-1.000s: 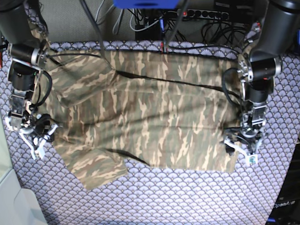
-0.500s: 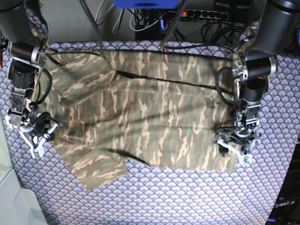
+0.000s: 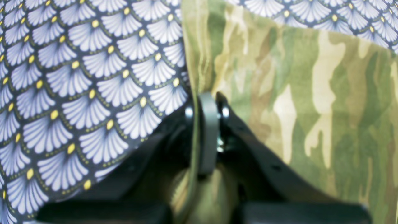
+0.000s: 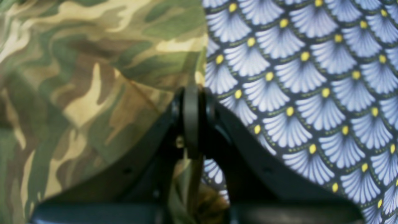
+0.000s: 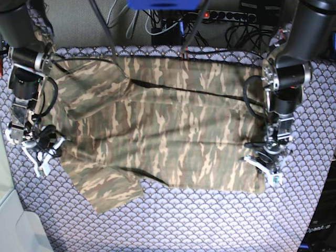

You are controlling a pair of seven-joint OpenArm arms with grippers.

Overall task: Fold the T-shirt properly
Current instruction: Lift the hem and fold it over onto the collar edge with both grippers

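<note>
Now the T-shirt (image 5: 157, 126) lies spread flat across the fan-scale cloth (image 5: 210, 226). Both arms pinch its near edge: the left gripper (image 3: 205, 102) clamps the right-hand hem, the right gripper (image 4: 191, 96) the left-hand hem.

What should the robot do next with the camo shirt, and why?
Probably lift both edges a little. The left gripper and right gripper each look shut on an edge of the T-shirt, which lies flat on the patterned cloth, so raising it could start the fold.

The fan-scale patterned cloth (image 5: 210, 220) carries one thing — the T-shirt (image 5: 168, 126), spread flat.
</note>
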